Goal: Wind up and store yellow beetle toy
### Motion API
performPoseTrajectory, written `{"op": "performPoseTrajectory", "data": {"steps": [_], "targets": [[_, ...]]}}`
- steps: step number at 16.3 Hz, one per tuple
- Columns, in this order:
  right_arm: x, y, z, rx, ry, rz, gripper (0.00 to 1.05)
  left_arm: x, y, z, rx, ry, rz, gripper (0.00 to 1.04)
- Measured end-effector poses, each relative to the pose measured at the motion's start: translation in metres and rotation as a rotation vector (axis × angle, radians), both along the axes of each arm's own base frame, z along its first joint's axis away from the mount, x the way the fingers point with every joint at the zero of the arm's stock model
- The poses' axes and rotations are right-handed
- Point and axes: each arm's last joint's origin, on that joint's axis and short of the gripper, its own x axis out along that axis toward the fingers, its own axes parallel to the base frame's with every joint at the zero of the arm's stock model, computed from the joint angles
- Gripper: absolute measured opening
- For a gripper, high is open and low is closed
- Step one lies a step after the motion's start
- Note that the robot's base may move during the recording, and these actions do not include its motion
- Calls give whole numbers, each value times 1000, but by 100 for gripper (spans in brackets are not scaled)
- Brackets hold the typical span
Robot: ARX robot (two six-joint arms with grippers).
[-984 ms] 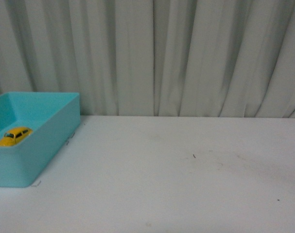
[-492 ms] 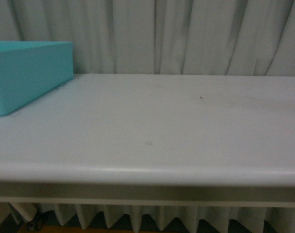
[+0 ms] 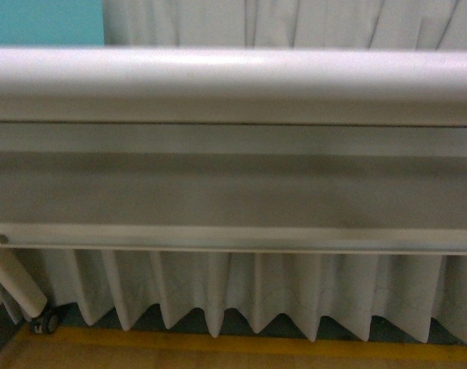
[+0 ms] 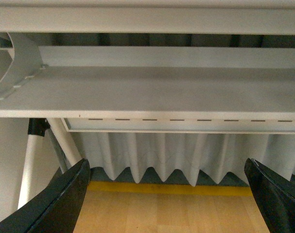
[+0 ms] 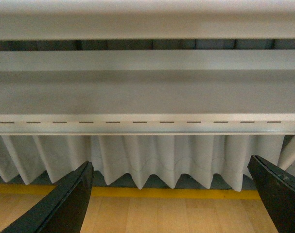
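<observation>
The yellow beetle toy is out of view in every frame. Only a corner of the teal box [image 3: 45, 21] shows at the top left of the front view, above the table's rounded front edge [image 3: 233, 81]. My left gripper [image 4: 166, 167] is open and holds nothing, its dark fingers [image 4: 55, 204] wide apart. It hangs below the table's underside, facing the floor and curtain. My right gripper [image 5: 170, 165] is open and empty too, its fingers [image 5: 64, 204] spread at the same low height under the table frame.
The table's metal frame [image 4: 147, 92] spans both wrist views overhead. A white table leg [image 3: 14, 284] with a castor [image 3: 42, 323] stands at the left. A pleated white curtain [image 3: 241, 292] hangs behind, above a yellow floor line [image 3: 218, 342] and wooden floor [image 5: 171, 216].
The front view has dropped from above the tabletop to below its front edge. The teal box now shows only at the top left corner, and the toy inside it left the view.
</observation>
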Motion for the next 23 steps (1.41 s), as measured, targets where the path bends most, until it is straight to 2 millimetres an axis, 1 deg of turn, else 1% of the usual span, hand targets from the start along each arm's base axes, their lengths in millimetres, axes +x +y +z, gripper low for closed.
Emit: {"op": "performPoseTrajectory", "data": {"steps": [23], "targets": [[0,0,0,1,2,0,98,0,0,0,0,2,0,98]]}}
